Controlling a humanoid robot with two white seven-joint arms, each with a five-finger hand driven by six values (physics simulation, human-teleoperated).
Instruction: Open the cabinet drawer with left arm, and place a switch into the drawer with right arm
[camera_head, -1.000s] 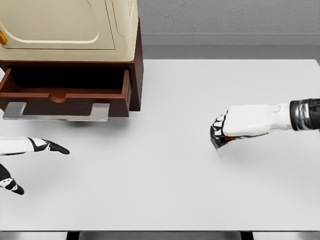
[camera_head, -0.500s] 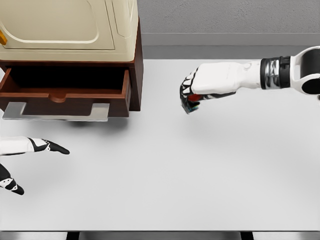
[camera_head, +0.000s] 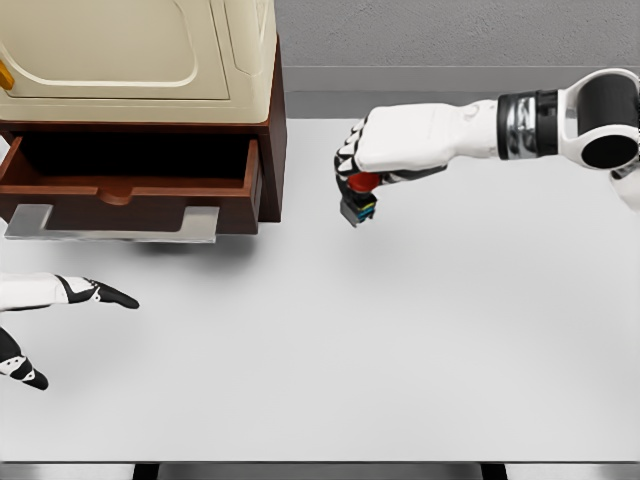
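Note:
The cabinet (camera_head: 140, 60) stands at the back left of the white table (camera_head: 400, 340), cream above and dark wood below. Its drawer (camera_head: 125, 185) is pulled out, with a grey handle (camera_head: 110, 225) along the front, and its inside is dark. My right hand (camera_head: 358, 175) hangs above the table just right of the cabinet, shut on a small switch (camera_head: 359, 205) with a red top and a dark, blue-edged base. My left hand (camera_head: 60, 320) rests low at the left edge, fingers spread and holding nothing, in front of the drawer.
A grey wall runs behind the table. The table's front edge lies near the bottom of the view, with dark legs below it.
My right hand has lifted the switch off the table and carried it up and left toward the cabinet. The left hand and the drawer have stayed still.

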